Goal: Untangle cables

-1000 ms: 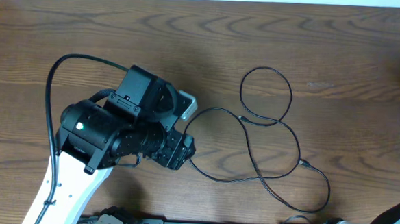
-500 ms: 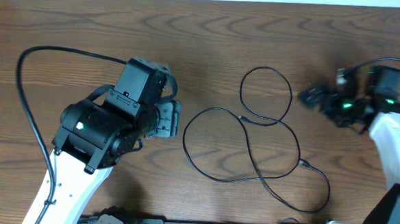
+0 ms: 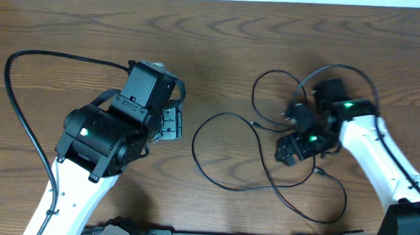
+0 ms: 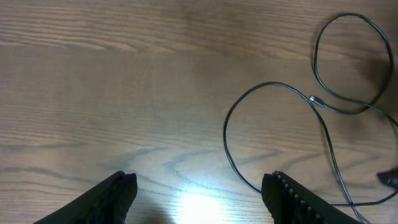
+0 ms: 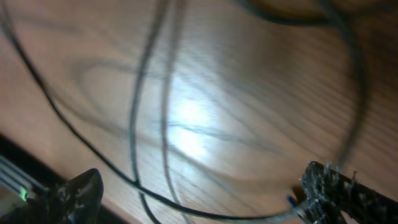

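Right claw (image 3: pixel 290 132) arrived over cables (image 3: pixel 227 115), wide open

A brown wood-grain table (image 3: pixel 221 46) carries thin black cables (image 3: pixel 227 115) — loose, overlapping loops lying flat right of its middle.

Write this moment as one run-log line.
left gripper: open, empty | right gripper: open, over cable | cable: loose loops on table, not held

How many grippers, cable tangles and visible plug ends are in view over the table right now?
Grippers: 2, the left gripper and the right gripper, both open
Thin black cable tangle: 1
Visible plug ends: 2
Total: 5
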Tool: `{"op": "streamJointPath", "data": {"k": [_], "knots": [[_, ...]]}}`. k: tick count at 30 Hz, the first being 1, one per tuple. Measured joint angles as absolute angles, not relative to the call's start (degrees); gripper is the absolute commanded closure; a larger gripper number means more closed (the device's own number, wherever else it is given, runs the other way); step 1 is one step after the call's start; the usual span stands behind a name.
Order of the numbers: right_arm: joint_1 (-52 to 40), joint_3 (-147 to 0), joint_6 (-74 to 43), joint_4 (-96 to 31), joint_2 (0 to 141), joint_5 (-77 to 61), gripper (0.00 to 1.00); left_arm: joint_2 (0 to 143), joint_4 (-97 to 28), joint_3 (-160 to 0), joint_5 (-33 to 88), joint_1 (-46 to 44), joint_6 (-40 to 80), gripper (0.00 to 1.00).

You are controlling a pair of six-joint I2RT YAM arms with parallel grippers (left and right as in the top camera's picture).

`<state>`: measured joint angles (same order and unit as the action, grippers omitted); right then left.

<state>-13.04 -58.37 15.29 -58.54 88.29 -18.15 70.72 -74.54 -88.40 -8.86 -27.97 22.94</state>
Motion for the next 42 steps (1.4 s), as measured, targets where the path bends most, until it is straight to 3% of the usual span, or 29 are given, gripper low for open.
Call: {"op": "streamJointPath", "data": {"k": [9, 21, 25, 29, 31, 33, 42], "knots": [[-24.67, -58.37, 19.38, -60.69, 88.29, -16.64, 0.02, 70.72, -74.54, -88.40, -8.97, -27.97, 22.94, 0.30], [-28.25, -54.57, 21.47, -60.71, 88.27, -15.11, 0.02, 70.72, -74.54, -88.40, -8.97, -27.97, 22.70, 0.30], [-28.25, -48.90, 22.04, -58.28, 88.27, -14.26, 0.09, 70.72, -74.48, -88.40, -8.97, -27.97, 22.59, 0.30], [-28.29, -46.04, 22.44, -56.93, 88.29, -13.78, 0.09, 70.72, -74.48, -88.40, -8.97, -27.97, 22.50, 0.30], [-28.60, -46.00, 22.46, -56.29, 88.29, -13.63, 0.21, 70.72, -74.46, -88.40, -8.97, -27.97, 22.48, 0.30], [-29.08, -46.00, 22.63, -56.10, 88.29, -13.58, 0.27, 70.72, -74.48, -88.40, -8.97, -27.97, 22.50, 0.30], [-31.57, -45.93, 23.00, -53.69, 88.29, -17.06, 0.31, 70.72, -74.48, -88.40, -8.95, -27.97, 22.20, 0.30]]}}
